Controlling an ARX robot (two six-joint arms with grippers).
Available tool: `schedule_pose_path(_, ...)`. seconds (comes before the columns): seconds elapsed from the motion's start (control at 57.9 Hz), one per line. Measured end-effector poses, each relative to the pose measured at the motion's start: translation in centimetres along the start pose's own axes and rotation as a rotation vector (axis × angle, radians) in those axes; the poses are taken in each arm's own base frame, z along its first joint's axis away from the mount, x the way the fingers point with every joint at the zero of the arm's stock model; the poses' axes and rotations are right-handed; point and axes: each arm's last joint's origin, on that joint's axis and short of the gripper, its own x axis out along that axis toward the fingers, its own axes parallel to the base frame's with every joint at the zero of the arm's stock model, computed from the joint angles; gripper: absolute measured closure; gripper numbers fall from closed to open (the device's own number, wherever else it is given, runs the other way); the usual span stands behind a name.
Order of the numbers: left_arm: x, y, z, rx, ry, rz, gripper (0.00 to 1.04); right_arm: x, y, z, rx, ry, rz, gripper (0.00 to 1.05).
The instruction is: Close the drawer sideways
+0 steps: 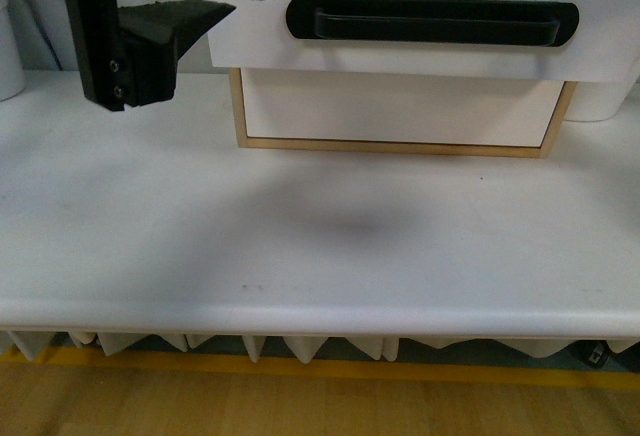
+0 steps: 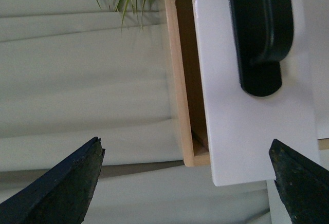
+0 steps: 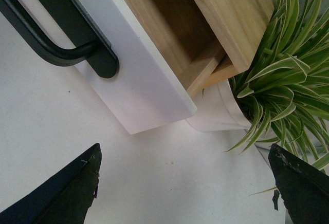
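The drawer [image 1: 430, 51], a wide white front with a long black oval handle [image 1: 432, 21] and a half-round notch at its top edge, stands pulled out over the plain lower drawer front [image 1: 400, 106]. My left gripper [image 1: 185, 16] is open at the drawer's left end, level with the handle. In the left wrist view the drawer's corner [image 2: 252, 142] lies between the open fingers [image 2: 67, 188], nearer the far finger. My right gripper [image 3: 185, 183] is open above the table beside the drawer's right end [image 3: 149, 95]; it does not show in the front view.
The cabinet's wooden frame [image 1: 395, 144] stands on the white table [image 1: 320, 246]. A spider plant [image 3: 288, 80] in a white pot [image 3: 218, 113] stands close to the drawer's right end. A white container [image 1: 8, 46] stands at the far left. Pale curtain folds [image 2: 82, 80] hang behind.
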Motion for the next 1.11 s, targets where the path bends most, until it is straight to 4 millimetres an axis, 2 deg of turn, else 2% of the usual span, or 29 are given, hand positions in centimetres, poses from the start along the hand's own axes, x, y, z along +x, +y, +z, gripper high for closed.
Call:
schedule_pose_path(0.397, 2.8, 0.7, 0.1, 0.007, -0.013, 0.002, 0.06, 2.1, -1.1, 0.4, 0.005, -0.001, 0.017, 0.09)
schedule_pose_path(1.106, 4.7, 0.5, -0.5, 0.013, -0.023, -0.006, 0.06, 5.8, -2.2, 0.5, 0.007, -0.002, 0.025, 0.09)
